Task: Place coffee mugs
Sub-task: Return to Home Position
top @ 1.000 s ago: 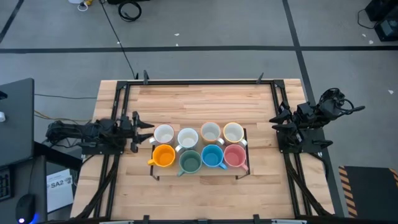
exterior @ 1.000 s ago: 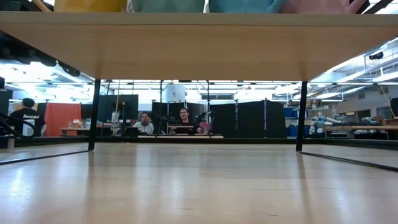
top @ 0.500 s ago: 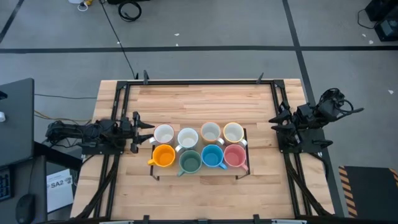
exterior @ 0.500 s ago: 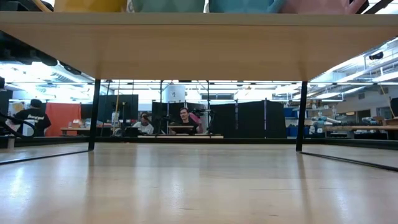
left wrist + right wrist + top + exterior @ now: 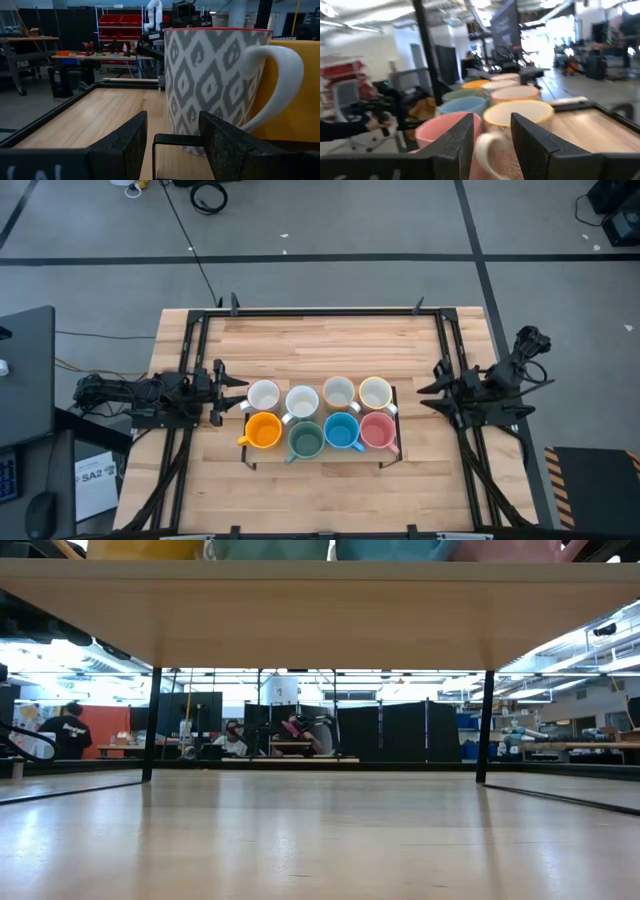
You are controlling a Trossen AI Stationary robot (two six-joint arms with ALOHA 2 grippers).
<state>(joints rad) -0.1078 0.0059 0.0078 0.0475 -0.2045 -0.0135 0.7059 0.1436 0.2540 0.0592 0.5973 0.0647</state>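
Observation:
Eight coffee mugs stand in two rows on a low wooden shelf (image 5: 320, 620) at the table's middle. The far row holds white mugs (image 5: 301, 401). The near row holds the orange (image 5: 263, 430), green (image 5: 305, 441), blue (image 5: 341, 431) and pink (image 5: 377, 431) mugs. My left gripper (image 5: 236, 395) stands open, level, just left of the leftmost white mug (image 5: 215, 85), whose handle faces it. My right gripper (image 5: 425, 396) is open right of the rows, facing the pink mug (image 5: 445, 129) and a cream mug (image 5: 520, 112).
The shelf stands on thin black legs (image 5: 151, 725) over bare tabletop (image 5: 320, 840). Black frame rails (image 5: 190, 350) run along the table's sides. People sit and stand in the room beyond the table (image 5: 235, 737). Bare wood lies at the far side of the table (image 5: 320, 340).
My right gripper has sunk and swung toward the table's near edge, coming closer to the right end of the mug rows, still open. The left arm and the mugs have stayed put.

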